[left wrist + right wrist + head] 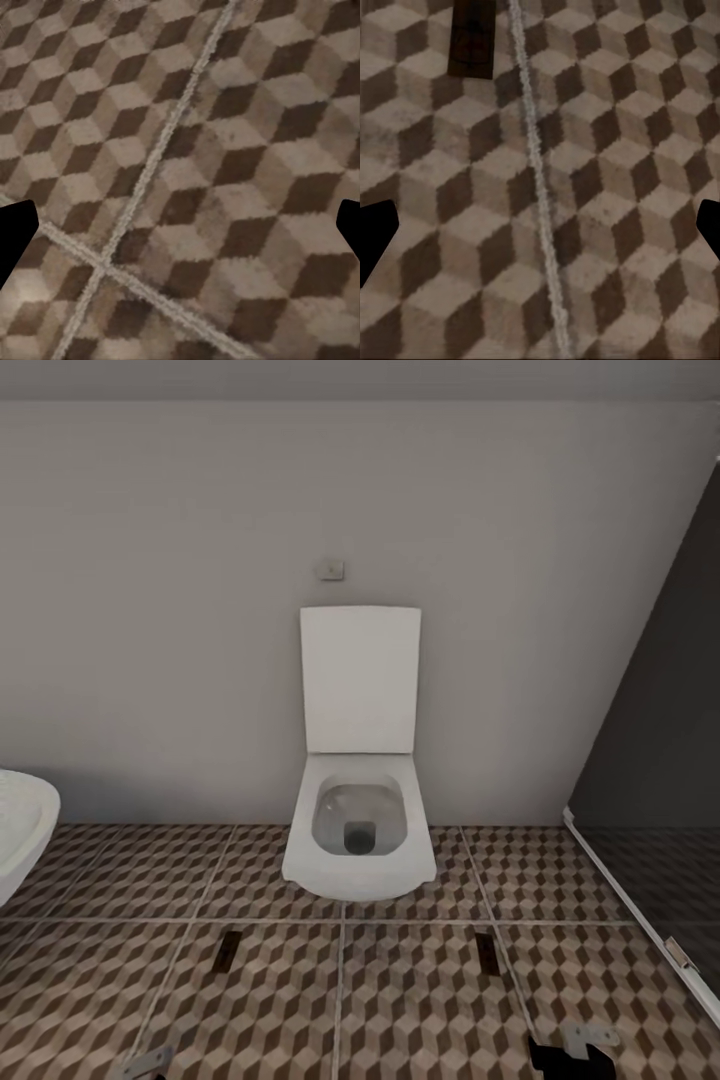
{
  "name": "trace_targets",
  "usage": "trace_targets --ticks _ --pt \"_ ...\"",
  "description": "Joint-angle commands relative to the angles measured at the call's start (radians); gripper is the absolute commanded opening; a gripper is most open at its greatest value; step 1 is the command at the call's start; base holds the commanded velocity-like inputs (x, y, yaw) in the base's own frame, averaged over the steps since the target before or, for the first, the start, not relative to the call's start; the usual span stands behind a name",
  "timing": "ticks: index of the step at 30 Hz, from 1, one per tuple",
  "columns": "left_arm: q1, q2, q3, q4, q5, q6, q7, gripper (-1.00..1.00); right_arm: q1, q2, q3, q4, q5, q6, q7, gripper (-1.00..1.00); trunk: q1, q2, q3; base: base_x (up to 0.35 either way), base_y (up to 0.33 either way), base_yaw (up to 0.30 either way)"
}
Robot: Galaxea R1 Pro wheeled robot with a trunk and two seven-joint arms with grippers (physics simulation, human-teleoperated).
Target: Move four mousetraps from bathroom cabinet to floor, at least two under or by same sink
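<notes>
Through the left wrist camera we see our left gripper (180, 229) as two black fingertips (15, 236) at opposite edges of the picture, spread wide apart, with nothing between them and nothing touching them. Beneath it lies the bathroom floor (225, 150) of square tiles printed with brown, beige and white cubes, where two pale grout lines (101, 262) cross.

Our right gripper (540, 236) looks the same: two black fingertips (375, 240) at opposite edges, spread wide and holding nothing, above the same cube-patterned tiles. One grout line runs between the fingers, and a dark, flat rectangular patch (472, 37) lies on the floor ahead of it; we cannot tell what it is.

From the head camera we face a plain grey wall (150, 610). Against it stands a white toilet (358, 830) with its flat rectangular lid raised upright and its bowl open. A small square grey button plate (329, 570) sits on the wall above the lid. At the left edge shows the rounded rim of a white basin (22, 830), well apart from the toilet. At the right stands a dark glass shower enclosure (650, 760) with a pale bottom rail. Two dark narrow rectangles (229, 950) lie on the tiles in front of the toilet, one to each side; whether they are mousetraps is unclear to us.
</notes>
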Motion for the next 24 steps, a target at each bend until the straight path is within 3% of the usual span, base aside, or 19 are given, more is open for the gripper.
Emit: trace_targets --ticks 1,8,14,24 --pt "0.001 0.0 0.003 0.004 0.002 -0.008 -0.001 1.0 0.005 0.003 0.008 0.003 -0.005 -0.005 -0.001 1.0 -0.001 0.0 0.003 0.0 0.0 0.0" --pt "0.022 0.004 0.003 0.004 0.002 -0.008 -0.004 1.0 0.045 0.034 0.008 0.003 0.012 -0.004 -0.002 1.0 -0.004 0.002 0.03 0.0 0.0 0.0" --pt "0.027 0.005 0.003 0.003 0.002 -0.008 -0.004 1.0 0.062 0.043 0.008 0.003 0.05 -0.006 -0.005 1.0 -0.006 0.003 0.053 0.0 0.0 0.0" --pt "0.029 0.003 0.003 0.003 0.003 -0.01 -0.003 1.0 0.067 0.057 0.007 0.003 0.063 -0.007 0.001 1.0 -0.011 0.005 0.092 0.0 0.0 0.0"
